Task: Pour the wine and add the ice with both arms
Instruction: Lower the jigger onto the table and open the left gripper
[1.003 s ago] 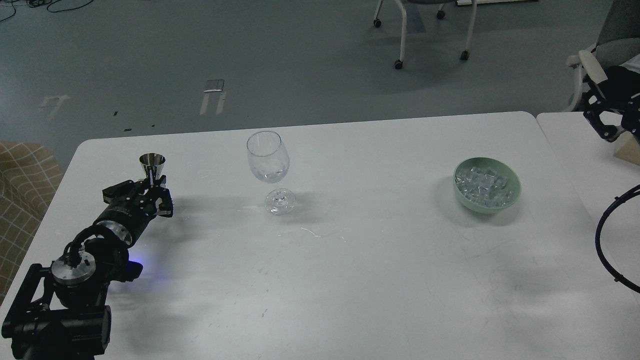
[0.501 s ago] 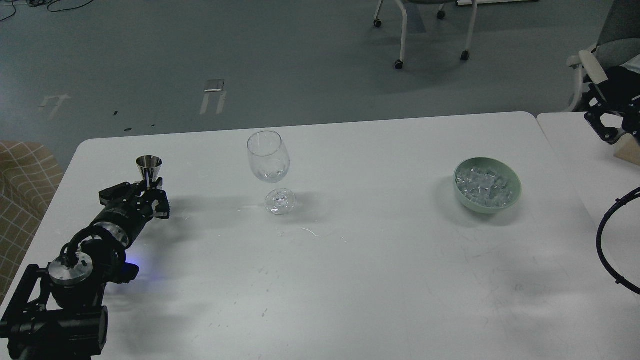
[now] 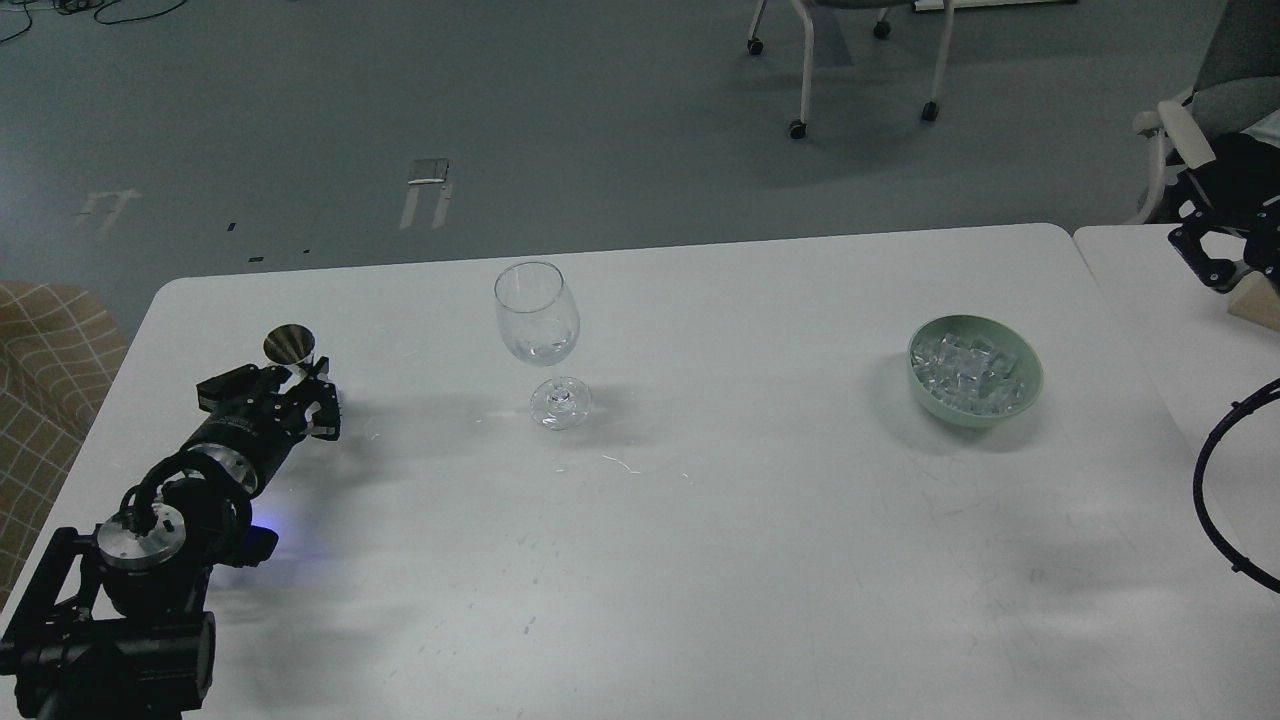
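Observation:
My left gripper (image 3: 305, 395) lies low on the white table (image 3: 700, 520) at the far left. Its fingers stand around the foot of the steel jigger (image 3: 290, 345), which leans towards me with its mouth showing. I cannot see whether the fingers press it. The clear stemmed glass (image 3: 537, 320) stands upright right of it, apart from the gripper. A faint trace of clear wine (image 3: 540, 350) shows in its bowl; no stream shows. The ice (image 3: 968, 375) is heaped in the pale green bowl (image 3: 1030, 395) at the right. My right gripper (image 3: 1215, 255) hangs dark at the right edge, beyond the bowl.
A second white table (image 3: 1180, 330) adjoins at the right, with a tan block (image 3: 1260, 300) on it. A black cable (image 3: 1215, 500) loops at the right edge. Wheeled chairs (image 3: 860, 60) stand on the floor behind. A checked seat (image 3: 40, 380) is at the left.
The jigger has sunk and tipped towards me between the left gripper's fingers; earlier it stood upright and higher. The left arm shifted slightly left. Glass, bowl and right arm barely moved.

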Action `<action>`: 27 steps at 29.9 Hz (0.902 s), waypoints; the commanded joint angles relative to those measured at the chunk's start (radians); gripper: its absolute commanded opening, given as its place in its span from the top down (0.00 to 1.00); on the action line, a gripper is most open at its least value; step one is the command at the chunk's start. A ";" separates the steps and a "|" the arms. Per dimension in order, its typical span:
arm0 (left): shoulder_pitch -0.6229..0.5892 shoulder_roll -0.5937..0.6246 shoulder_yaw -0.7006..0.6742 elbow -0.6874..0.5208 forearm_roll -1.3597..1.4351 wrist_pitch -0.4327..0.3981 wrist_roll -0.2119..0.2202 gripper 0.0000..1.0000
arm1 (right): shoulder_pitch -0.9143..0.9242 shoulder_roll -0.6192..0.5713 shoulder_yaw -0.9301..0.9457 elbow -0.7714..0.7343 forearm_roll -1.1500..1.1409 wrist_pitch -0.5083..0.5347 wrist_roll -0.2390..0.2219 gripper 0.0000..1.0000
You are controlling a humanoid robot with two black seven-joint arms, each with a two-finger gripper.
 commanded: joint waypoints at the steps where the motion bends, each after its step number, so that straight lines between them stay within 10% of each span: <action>1: 0.001 0.002 -0.001 0.000 -0.002 -0.001 0.000 0.68 | -0.001 0.000 0.000 0.000 0.000 0.000 0.000 0.00; 27: 0.001 0.019 -0.007 -0.016 0.000 -0.003 0.005 0.44 | -0.002 -0.001 0.001 0.001 0.000 0.000 0.000 0.00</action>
